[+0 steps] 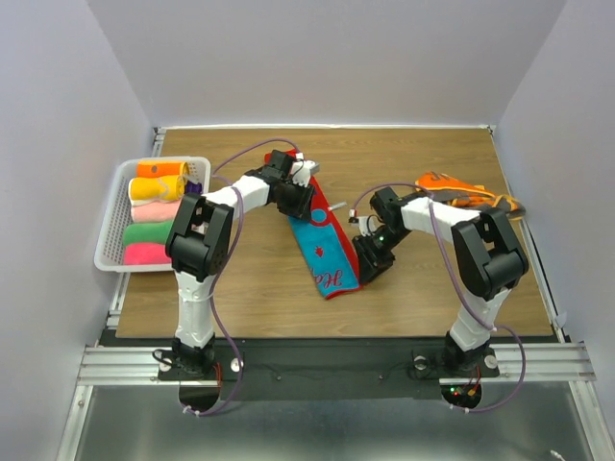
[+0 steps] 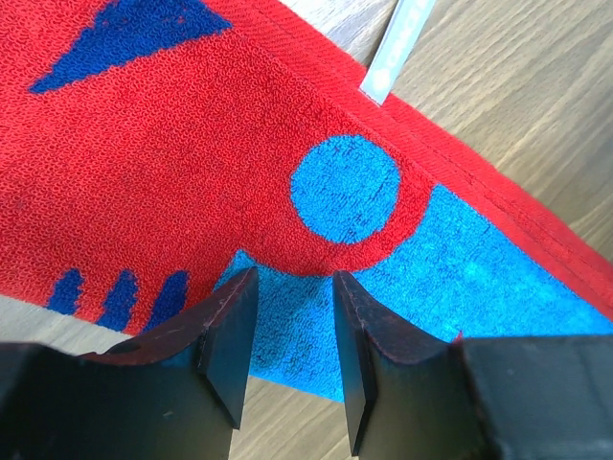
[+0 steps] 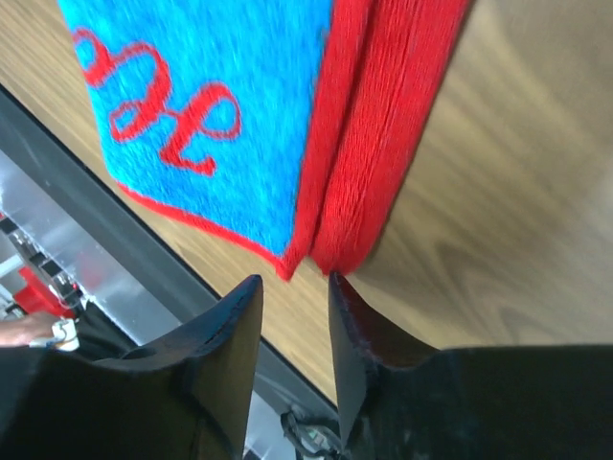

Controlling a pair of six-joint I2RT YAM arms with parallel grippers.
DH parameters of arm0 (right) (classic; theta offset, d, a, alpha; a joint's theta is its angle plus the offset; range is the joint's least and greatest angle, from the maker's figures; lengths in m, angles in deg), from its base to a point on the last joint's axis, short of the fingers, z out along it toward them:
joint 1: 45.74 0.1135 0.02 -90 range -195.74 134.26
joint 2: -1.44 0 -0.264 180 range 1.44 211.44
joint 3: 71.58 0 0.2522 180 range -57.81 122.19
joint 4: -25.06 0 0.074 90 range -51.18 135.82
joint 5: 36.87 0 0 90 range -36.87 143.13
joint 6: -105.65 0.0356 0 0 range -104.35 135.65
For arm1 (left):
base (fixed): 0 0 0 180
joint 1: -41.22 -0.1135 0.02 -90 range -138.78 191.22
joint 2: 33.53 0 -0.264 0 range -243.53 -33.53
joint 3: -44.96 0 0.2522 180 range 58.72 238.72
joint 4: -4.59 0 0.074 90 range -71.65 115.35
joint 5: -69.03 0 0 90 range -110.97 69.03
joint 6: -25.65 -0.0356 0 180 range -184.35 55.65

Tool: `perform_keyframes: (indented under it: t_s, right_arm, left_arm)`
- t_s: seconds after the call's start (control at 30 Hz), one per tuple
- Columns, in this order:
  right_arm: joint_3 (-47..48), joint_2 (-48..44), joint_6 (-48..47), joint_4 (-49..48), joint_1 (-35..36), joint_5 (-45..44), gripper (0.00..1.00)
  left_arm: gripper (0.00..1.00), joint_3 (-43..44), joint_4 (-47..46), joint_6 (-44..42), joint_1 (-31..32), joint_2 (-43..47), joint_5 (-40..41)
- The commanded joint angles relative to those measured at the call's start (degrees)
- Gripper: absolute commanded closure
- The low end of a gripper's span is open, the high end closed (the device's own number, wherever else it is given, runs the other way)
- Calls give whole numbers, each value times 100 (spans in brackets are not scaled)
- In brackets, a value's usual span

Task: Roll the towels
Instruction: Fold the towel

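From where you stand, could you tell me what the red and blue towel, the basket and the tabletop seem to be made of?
The red and blue towel: looped terry cloth, matte, with a flat woven hem. The basket: white slatted walls, likely moulded plastic. The tabletop: smooth wood grain, slight sheen; wood or laminate, I cannot tell.

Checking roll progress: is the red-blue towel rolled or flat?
Flat, unrolled: towel lies stretched on the table, one long edge folded over.

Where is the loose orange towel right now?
In the top view, the orange towel lies crumpled at the far right of the table, just beyond the right arm.
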Motion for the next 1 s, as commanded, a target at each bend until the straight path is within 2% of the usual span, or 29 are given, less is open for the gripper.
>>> perform_keyframes:
  t_s: [0.0, 0.77, 0.87, 0.97]
  right_arm:
    - [-107, -350, -10, -26, 51, 86, 63]
    - [-64, 151, -10, -62, 306, 244, 66]
    - [-20, 186, -1, -62, 306, 253, 67]
    - [24, 186, -1, -62, 307, 200, 76]
  left_arm:
    - [52, 153, -92, 45, -14, 5, 38]
    - [52, 162, -101, 72, -14, -48, 47]
    - [52, 170, -110, 54, -14, -74, 56]
    - [52, 144, -119, 72, -14, -101, 47]
